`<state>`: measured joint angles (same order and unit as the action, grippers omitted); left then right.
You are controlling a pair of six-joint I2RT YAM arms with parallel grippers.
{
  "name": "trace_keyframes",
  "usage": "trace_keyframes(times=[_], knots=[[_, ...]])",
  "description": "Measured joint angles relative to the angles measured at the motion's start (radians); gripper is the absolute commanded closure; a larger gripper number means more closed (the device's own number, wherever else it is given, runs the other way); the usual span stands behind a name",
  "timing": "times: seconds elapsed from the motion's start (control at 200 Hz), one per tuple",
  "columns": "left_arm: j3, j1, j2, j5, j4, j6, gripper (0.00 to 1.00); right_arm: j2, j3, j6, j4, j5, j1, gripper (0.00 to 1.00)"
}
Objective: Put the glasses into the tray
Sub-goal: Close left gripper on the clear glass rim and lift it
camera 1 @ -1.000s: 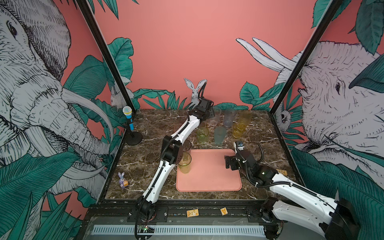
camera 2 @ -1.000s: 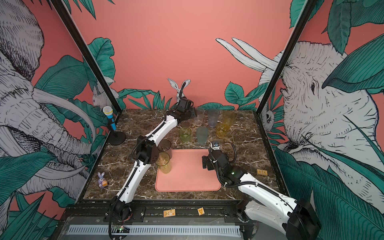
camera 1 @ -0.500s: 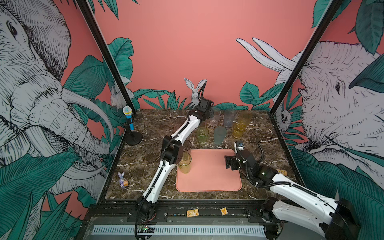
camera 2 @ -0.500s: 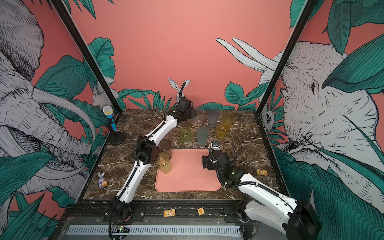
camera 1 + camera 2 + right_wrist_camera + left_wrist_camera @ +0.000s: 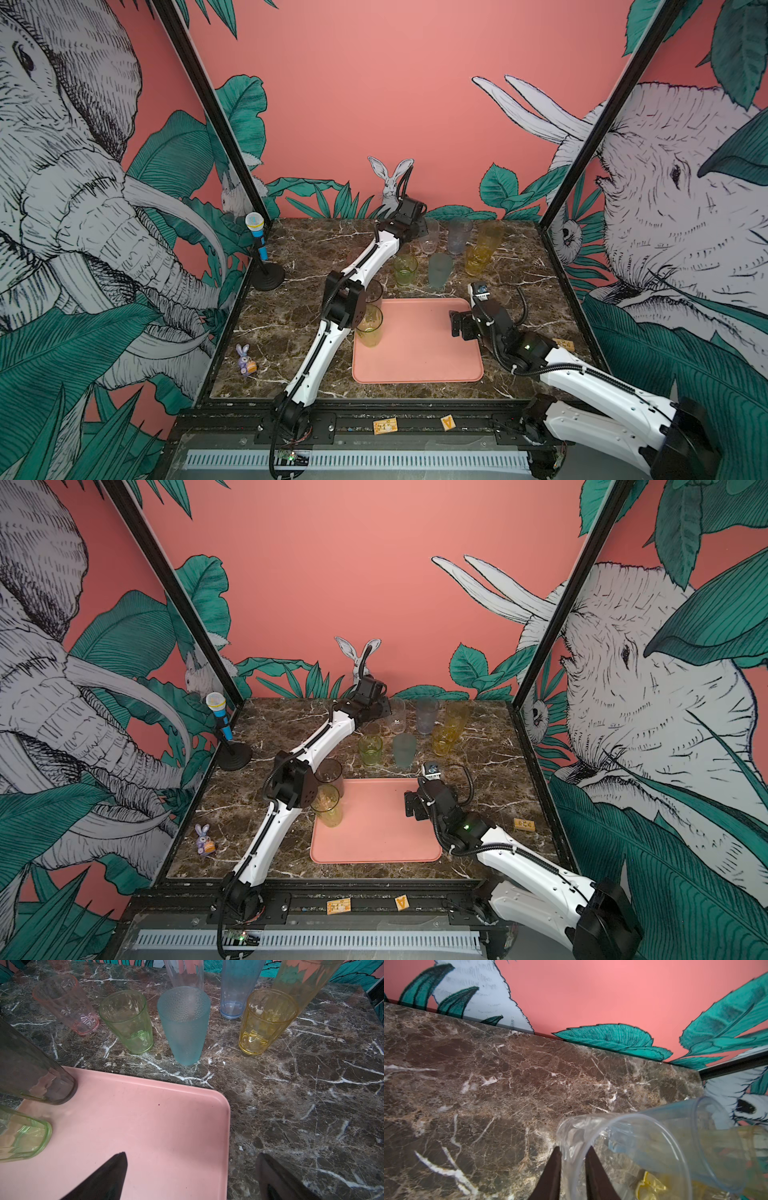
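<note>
Bench lot: nine tumblers, one tray, viewed past an open pincer.
On salmon-pink tray (image 5: 145,1126), at its far corner: smoky grey tumbler (image 5: 31,1074); just beside it, green tumbler (image 5: 20,1138); both upright, both partly cut off by the frame. On marble bench (image 5: 301,1095) beyond the tray, near row: pink tumbler (image 5: 68,1005), short green tumbler (image 5: 128,1022), stippled teal tumbler (image 5: 185,1026), short amber tumbler (image 5: 266,1022). Behind these, tops out of frame: clear tumbler (image 5: 185,972), lilac-blue tumbler (image 5: 236,987), tall amber tumbler (image 5: 301,980). Right pincer (image 5: 191,1154) spread wide, one dark finger (image 5: 108,1178) over the tray, its mate over the bench.
</note>
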<state>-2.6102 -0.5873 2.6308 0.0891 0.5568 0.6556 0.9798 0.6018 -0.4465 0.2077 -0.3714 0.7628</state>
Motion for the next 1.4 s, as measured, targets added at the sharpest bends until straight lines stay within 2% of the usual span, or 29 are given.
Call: trace_keyframes(times=[0.5, 0.805, 0.995, 1.286, 1.401], knots=[[0.024, 0.001, 0.000, -0.003, 0.029, -0.005, 0.97, -0.001, 0.000, -0.002, 0.000, 0.000, 0.000, 0.01], [0.071, 0.003, -0.037, -0.020, 0.047, -0.005, 1.00, -0.001, 0.000, -0.004, 0.000, 0.000, 0.000, 0.01], [0.165, 0.008, -0.136, -0.029, 0.053, -0.008, 1.00, -0.004, 0.000, -0.004, 0.000, 0.000, 0.000, 0.01], [0.363, 0.013, -0.376, -0.043, 0.072, -0.029, 1.00, -0.029, 0.000, -0.003, -0.001, 0.001, 0.000, 0.01], [0.386, 0.013, -0.446, -0.047, 0.117, -0.040, 1.00, -0.037, -0.001, -0.003, -0.002, 0.003, 0.000, 0.01]])
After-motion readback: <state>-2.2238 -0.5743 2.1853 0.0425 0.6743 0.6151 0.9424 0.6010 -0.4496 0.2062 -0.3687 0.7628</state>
